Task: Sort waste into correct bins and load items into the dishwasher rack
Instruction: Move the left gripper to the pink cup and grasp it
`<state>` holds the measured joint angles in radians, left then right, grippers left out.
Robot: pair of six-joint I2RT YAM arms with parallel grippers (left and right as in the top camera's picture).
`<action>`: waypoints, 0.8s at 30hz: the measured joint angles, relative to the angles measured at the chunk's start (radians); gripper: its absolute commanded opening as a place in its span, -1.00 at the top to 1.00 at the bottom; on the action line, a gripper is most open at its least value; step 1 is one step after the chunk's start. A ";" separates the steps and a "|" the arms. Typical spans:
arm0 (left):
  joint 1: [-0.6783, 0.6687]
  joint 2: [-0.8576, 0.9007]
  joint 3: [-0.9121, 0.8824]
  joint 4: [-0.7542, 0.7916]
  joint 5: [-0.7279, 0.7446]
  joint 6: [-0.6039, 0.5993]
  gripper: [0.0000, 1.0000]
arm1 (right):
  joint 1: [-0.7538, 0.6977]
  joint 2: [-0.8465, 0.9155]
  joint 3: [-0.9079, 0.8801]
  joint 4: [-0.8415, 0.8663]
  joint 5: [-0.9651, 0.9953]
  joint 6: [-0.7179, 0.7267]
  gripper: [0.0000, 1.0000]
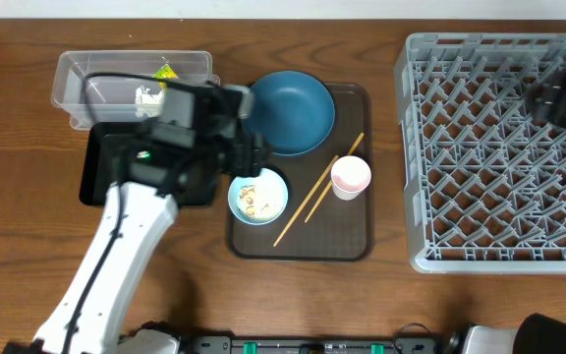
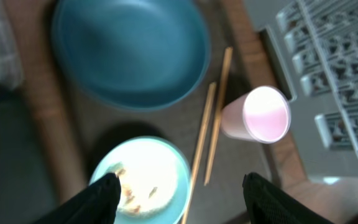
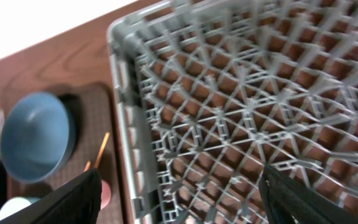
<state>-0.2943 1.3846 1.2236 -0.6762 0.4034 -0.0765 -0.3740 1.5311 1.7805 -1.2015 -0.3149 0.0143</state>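
Over the near-left corner of the brown tray (image 1: 347, 236), the left gripper (image 2: 180, 185) hangs with its jaws spread wide and nothing between them, angled down toward the light-blue bowl (image 2: 142, 180). The bowl sits on that tray with a scatter of food bits (image 2: 129, 193) in its bottom. The dark-blue plate (image 2: 129, 53) lies just behind it, and the chopsticks (image 2: 213, 118) lie slanted just to its right, with the pink cup (image 2: 263, 115) upright beside them. The clear tub (image 1: 72, 84) at the far left already holds the wrapper (image 1: 166, 71) and the paper scraps (image 1: 147, 96), so the dry waste looks sorted. The step in hand seems to be the leftover food in the bowl. The black tray (image 1: 96, 167) lies just left of the brown one, partly under the arm, and looks like the place for it. The next move calls for lowering the open jaws over the bowl's rim, closing on one wall without nudging the chopsticks, then carrying the bowl level to the black tray and tipping it there. The right gripper (image 3: 180, 177) hovers over the rack (image 1: 499, 157), jaws apart and holding nothing. None of the dishes named here stands in the rack yet.
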 measured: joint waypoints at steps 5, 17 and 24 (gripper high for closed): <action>-0.103 0.126 0.000 0.135 -0.022 -0.035 -0.33 | 0.086 0.000 0.000 -0.002 0.051 -0.001 -0.59; -0.275 0.399 0.000 0.355 -0.055 -0.059 -0.33 | 0.118 0.000 0.000 -0.003 0.081 -0.001 -0.59; -0.305 0.468 0.000 0.373 -0.066 -0.068 -0.01 | 0.118 0.000 0.000 -0.003 0.081 -0.001 -0.59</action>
<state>-0.5995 1.8530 1.2236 -0.3027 0.3370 -0.1440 -0.2562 1.5311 1.7802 -1.2045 -0.2337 0.0135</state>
